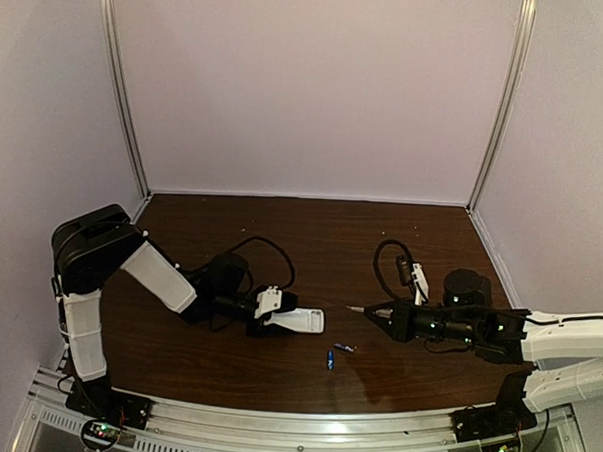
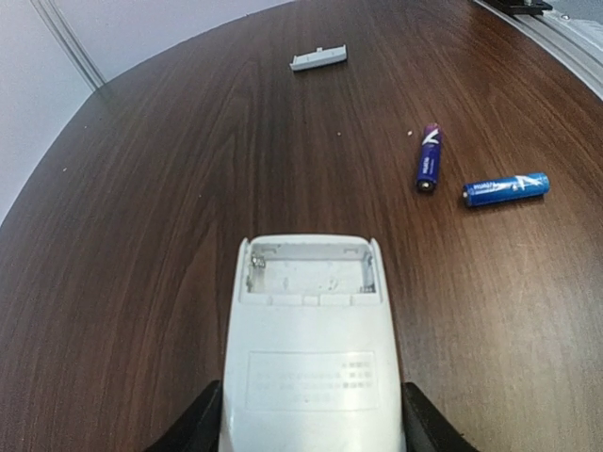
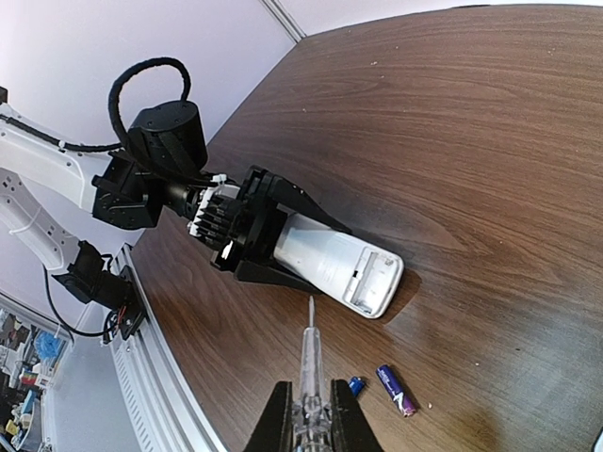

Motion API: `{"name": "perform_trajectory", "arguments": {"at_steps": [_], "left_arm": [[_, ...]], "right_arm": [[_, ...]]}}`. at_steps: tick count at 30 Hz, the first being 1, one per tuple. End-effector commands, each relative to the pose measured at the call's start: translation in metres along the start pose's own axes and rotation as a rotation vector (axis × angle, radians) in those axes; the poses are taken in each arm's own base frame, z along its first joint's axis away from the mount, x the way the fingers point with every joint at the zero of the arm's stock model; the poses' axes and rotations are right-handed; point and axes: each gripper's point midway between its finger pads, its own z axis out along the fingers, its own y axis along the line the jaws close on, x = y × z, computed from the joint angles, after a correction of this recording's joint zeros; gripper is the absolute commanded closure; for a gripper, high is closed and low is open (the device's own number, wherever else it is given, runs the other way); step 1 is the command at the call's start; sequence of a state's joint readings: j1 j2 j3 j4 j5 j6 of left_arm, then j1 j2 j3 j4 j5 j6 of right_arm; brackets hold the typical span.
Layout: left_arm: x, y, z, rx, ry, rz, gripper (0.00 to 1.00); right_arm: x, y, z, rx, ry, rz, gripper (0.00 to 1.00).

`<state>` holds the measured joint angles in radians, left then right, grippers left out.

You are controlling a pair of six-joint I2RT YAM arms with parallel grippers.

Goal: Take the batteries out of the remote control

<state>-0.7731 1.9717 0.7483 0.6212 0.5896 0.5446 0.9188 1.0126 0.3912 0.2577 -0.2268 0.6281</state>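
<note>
Left gripper [image 2: 309, 429] has its jaws about half spread, clasping the remote control [image 2: 311, 339] by its long sides, back face up and open bay pointing away, probably to steady it for prying. Just beyond that empty bay the batteries [image 2: 429, 158] lie loose on the table [image 2: 141, 188], so the unloading looks done. Opposite, the right gripper [image 3: 309, 414] pinches the thin screwdriver [image 3: 310, 344], tip aimed at the remote, and farthest off lies the small cover [image 2: 318, 58].

The white remote control [image 2: 309, 350] faces back-up, its battery bay open and empty. The batteries [image 2: 506, 188], blue with silvery ends, lie loose on the wooden surface [image 2: 141, 198] nearby, apart.
</note>
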Motion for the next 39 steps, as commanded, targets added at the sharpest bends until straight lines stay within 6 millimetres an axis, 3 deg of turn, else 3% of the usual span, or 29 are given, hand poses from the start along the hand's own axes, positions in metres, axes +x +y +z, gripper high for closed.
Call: {"name": "perform_trajectory", "arguments": {"at_steps": [1,6,11,15,18,28,39], "left_arm": [[0.020,-0.014,0.002,0.055,0.045,-0.036,0.86],[0.021,-0.013,0.002,0.049,0.051,-0.042,0.73],[0.018,-0.012,-0.001,0.041,0.043,-0.042,0.53],[0.008,-0.008,-0.009,-0.004,0.017,-0.035,0.28],[-0.002,-0.005,-0.017,-0.035,-0.011,-0.023,0.04],[-0.036,-0.008,-0.038,-0.042,-0.113,0.009,0.03],[-0.094,-0.034,-0.055,-0.006,-0.239,0.080,0.16]], "right_arm": [[-0.001,-0.003,-0.003,0.008,-0.023,0.005,1.00],[0.000,-0.003,-0.003,0.006,-0.024,0.006,1.00],[-0.001,-0.003,-0.003,0.009,-0.024,0.003,1.00],[-0.001,-0.002,-0.003,0.008,-0.022,0.003,1.00],[-0.001,-0.002,-0.002,0.007,-0.021,0.003,1.00],[0.000,0.000,-0.001,-0.002,-0.011,0.003,1.00],[0.010,0.014,0.016,-0.049,0.044,0.004,1.00]]}}
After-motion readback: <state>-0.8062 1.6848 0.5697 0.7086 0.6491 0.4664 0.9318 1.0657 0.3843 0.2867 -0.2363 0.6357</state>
